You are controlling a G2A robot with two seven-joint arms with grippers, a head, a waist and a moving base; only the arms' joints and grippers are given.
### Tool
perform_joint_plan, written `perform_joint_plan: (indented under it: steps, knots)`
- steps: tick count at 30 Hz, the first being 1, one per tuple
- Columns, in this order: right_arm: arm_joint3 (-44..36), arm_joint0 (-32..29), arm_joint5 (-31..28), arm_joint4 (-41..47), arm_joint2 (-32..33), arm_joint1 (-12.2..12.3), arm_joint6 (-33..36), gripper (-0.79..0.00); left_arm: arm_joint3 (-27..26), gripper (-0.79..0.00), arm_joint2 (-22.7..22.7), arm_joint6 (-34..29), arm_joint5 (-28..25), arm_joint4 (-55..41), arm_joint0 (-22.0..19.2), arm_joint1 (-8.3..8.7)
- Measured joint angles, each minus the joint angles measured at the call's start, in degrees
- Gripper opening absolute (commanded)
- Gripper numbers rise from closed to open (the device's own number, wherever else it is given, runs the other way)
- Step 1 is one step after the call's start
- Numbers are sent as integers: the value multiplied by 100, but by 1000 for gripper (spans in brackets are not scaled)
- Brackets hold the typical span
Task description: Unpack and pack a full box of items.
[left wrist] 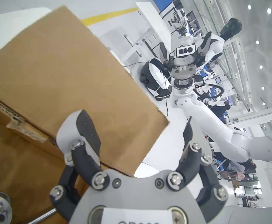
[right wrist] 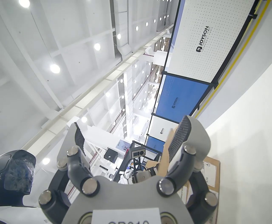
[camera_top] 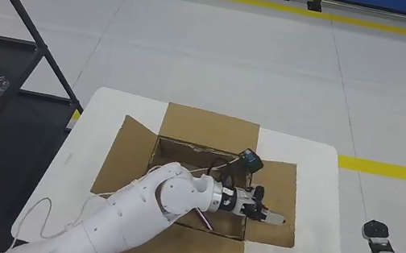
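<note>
White table (camera_top: 99, 137) under open brown cardboard box (camera_top: 210, 130)

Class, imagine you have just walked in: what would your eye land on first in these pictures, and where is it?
The open cardboard box, flaps spread on the white table, stands out first. The left end effector, open, hangs over a side flap, its arm stretched across the box. Off beside the table, the right end effector, also open, points up towards the ceiling lights.
</note>
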Motion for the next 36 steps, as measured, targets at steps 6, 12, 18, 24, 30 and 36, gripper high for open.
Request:
perform_joint_plan:
  steps: [6, 12, 18, 24, 30, 36]
  knots:
    - [63, 16, 9, 60, 13, 3, -44, 0, 718, 0, 307, 8, -151, -132, -257, -357]
    - [99, 41, 127, 17, 13, 5, -145, 0, 1229, 0, 417, 10, -298, -224, -420, -622]
    - [98, 40, 123, 18, 13, 5, -142, 0, 1509, 0, 401, -45, -425, -267, -532, -791]
    - [-55, 57, 185, -32, -6, -1, -284, 0, 1460, 0, 145, -204, -735, -446, -586, -793]
    - [-466, 137, 31, -264, -98, -12, -390, 0, 1007, 0, -443, -525, -1049, -275, -509, -495]
    - [-988, 381, 69, -1202, -436, -27, -570, 0, -378, 0, -1952, -764, -1036, 207, 315, 220]
